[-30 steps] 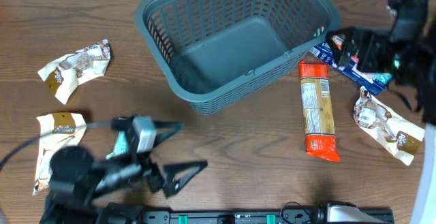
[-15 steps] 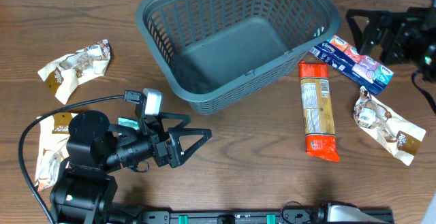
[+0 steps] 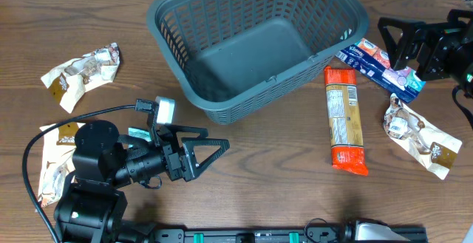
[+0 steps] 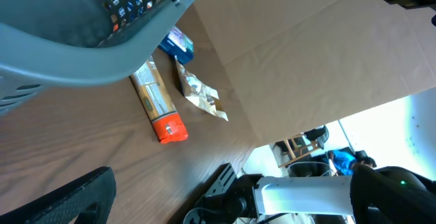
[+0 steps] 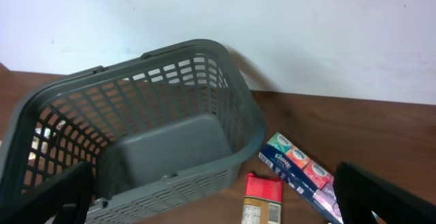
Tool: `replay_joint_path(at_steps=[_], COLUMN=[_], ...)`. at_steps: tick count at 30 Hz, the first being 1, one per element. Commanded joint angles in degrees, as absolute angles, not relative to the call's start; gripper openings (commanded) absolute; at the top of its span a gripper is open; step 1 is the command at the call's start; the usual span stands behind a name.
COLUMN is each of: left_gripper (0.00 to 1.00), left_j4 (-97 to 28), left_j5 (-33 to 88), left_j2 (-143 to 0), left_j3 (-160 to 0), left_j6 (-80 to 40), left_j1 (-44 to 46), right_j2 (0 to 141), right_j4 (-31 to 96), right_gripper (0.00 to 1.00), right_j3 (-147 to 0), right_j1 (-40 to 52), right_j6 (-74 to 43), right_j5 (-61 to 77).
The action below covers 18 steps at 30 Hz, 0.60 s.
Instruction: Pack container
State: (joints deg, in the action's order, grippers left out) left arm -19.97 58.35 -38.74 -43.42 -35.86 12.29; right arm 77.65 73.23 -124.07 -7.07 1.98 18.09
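Nearest the base, the left claw (image 3: 218, 139) has turned and settled well above the table (image 3: 281, 176), pointing right. Its jaws are spread wide with nothing between them. In its own wrist view the two dark fingers (image 4: 68, 197) sit at opposite corners, with wood, the table edge and the robot's own base between. A crumpled wrapper (image 3: 55, 154) lies partly under that arm, and a second wrapper (image 3: 81, 73) sits further back on the left.

To the right, an orange packet (image 3: 346, 121) lies flat just beside the basket's near corner. A third wrapper (image 3: 417, 136) is close to it, and a blue tissue pack (image 3: 380, 66) lies beyond. None of these has shifted.

The right claw (image 3: 390, 38) has pulled back from above the tissue pack. It now hangs just past the pack's far end, jaws wide and empty.

Furthest off, the basket (image 3: 171, 51) stands upright at the back centre of the table. Its floor is bare in the right wrist view (image 5: 170, 142).

Both arms look to be lining up rather than carrying, so I judge the packing not yet begun. The tissue pack seems the likeliest first pick for the right claw.
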Motion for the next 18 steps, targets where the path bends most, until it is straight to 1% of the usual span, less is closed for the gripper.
replay_joint_path(at_steps=[1, 2, 3, 4, 5, 6, 7, 8, 10, 12, 14, 18], left_gripper=[0.99, 0.86, 0.68, 0.52, 0.38, 0.25, 0.10, 0.06, 0.06, 0.06, 0.06, 0.06], left_j4=[-20.1, -20.0, -20.0, -20.0, -20.1, -20.1, -20.1, -20.1, -20.1, -20.1, -20.0, -19.8], left_j5=[59.4, 59.4, 59.3, 59.3, 59.4, 59.4, 59.4, 59.4, 59.3, 59.3, 59.2, 54.9], left_j2=[-38.6, -38.6, -38.6, -38.6, -38.6, -38.6, -38.6, -38.6, -38.6, -38.6, -38.6, -38.6], left_j3=[-44.0, -44.0, -44.0, -44.0, -44.0, -44.0, -44.0, -44.0, -44.0, -44.0, -44.0, -44.0], left_j6=[-36.1, -36.1, -36.1, -36.1, -36.1, -36.1, -36.4, -37.1, -38.7, -40.6, -42.0, -45.3], left_j1=[12.6, 12.6, 12.6, 12.6, 12.6, 12.6, 12.6, 12.6, 12.6, 12.7, 13.0, 15.7], right_j2=[78.3, 78.6, 78.9, 79.4, 79.9, 80.4, 80.9, 81.4, 82.3, 83.0, 83.7, 85.3], right_j4=[72.8, 72.7, 72.7, 72.7, 72.6, 72.4, 72.1, 71.6, 70.3, 68.9, 67.4, 64.4], right_gripper=[0.99, 0.98, 0.91, 0.76, 0.56, 0.43, 0.31, 0.24, 0.14, 0.09, 0.02, 0.01], right_j3=[-124.5, -124.5, -124.5, -124.5, -124.5, -124.5, -124.5, -124.5, -124.5, -124.5, -124.5, -124.5], right_j1=[-7.5, -7.5, -7.5, -7.5, -7.5, -7.5, -7.5, -7.5, -7.5, -7.5, -7.5, -7.5], right_j6=[3.9, 4.0, 4.0, 4.4, 4.4, 4.4, 4.3, 4.3, 3.4, 2.8, 2.8, 1.4], right_j5=[17.8, 17.8, 17.8, 17.8, 17.8, 17.8, 17.9, 18.1, 18.3, 19.2, 22.0, 27.6])
